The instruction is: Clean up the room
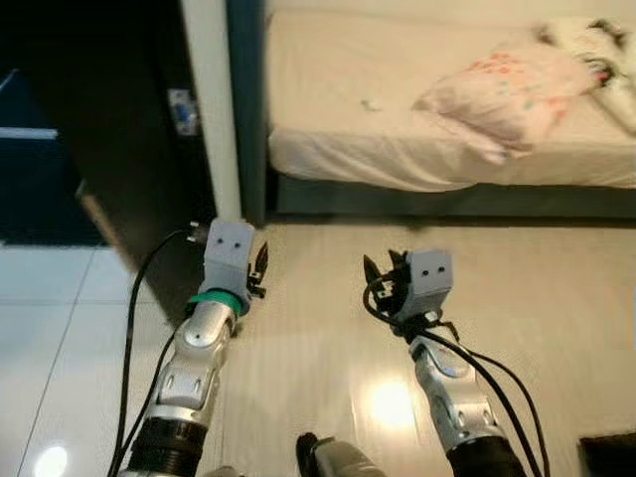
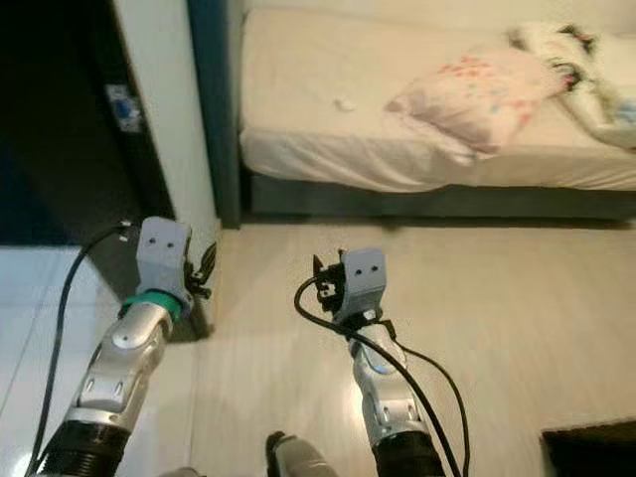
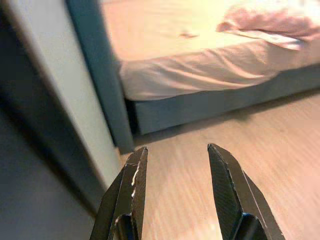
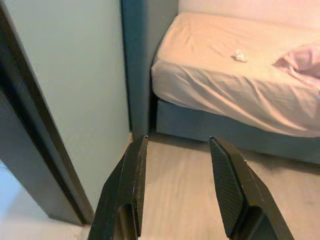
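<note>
A small crumpled white scrap [image 1: 370, 103] lies on the cream sheet of the bed [image 1: 338, 154], left of a pink flowered pillow [image 1: 502, 89]. A white and dark bundle of soft things [image 1: 596, 50] sits at the bed's far right corner. My left gripper [image 1: 260, 263] is held up over the wooden floor near the door frame, open with nothing between its fingers [image 3: 135, 175]. My right gripper [image 1: 383, 273] hovers beside it, also open and empty, its fingers [image 4: 227, 180] pointing toward the bed's near left corner.
A white door frame [image 1: 214, 109] and a dark blue bed post [image 1: 246, 109] stand just ahead of my left arm, with a dark door [image 1: 109, 139] to the left. Glossy white tiles [image 1: 50, 328] lie at left. A dark object [image 1: 608, 455] sits on the floor at right.
</note>
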